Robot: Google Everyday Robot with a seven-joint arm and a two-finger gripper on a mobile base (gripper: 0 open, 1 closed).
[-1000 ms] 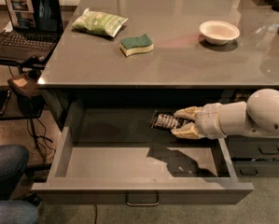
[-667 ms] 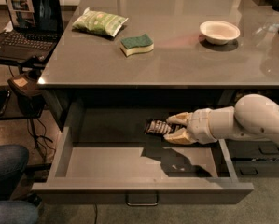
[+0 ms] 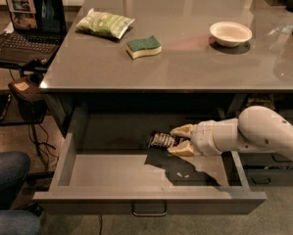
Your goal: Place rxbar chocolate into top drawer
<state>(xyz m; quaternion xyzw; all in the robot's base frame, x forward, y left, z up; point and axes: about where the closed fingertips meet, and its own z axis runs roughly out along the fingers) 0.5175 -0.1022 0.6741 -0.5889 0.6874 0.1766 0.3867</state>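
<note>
**Bar inside open drawer, release under way**

The gripper (image 3: pixel 173 141) is inside the open drawer (image 3: pixel 111 166). It reaches in from the right and sits about mid-depth, toward the back wall. Its 2 fingers (image 3: pixel 183 130) are opening around the bar (image 3: pixel 160 140), 1 above and 1 below its right end.

The bar sticks out leftward from the fingertips. Its long axis runs roughly left-right, in line with the arm. A shadow on the drawer floor below it suggests it is held off the floor, but contact cannot be told for sure.

There is only 1 arm, so no choice of side.

Judgement: the bar is already over the drawer interior, well clear of the walls. The next move needs only to finish letting go, and the bar should land flat. Risk looks low.

On the bench (image 3: pixel 185 67) sit the sponge (image 3: pixel 143 46), chip bag (image 3: pixel 105 23) and bowl (image 3: pixel 230 33), none involved.
</note>
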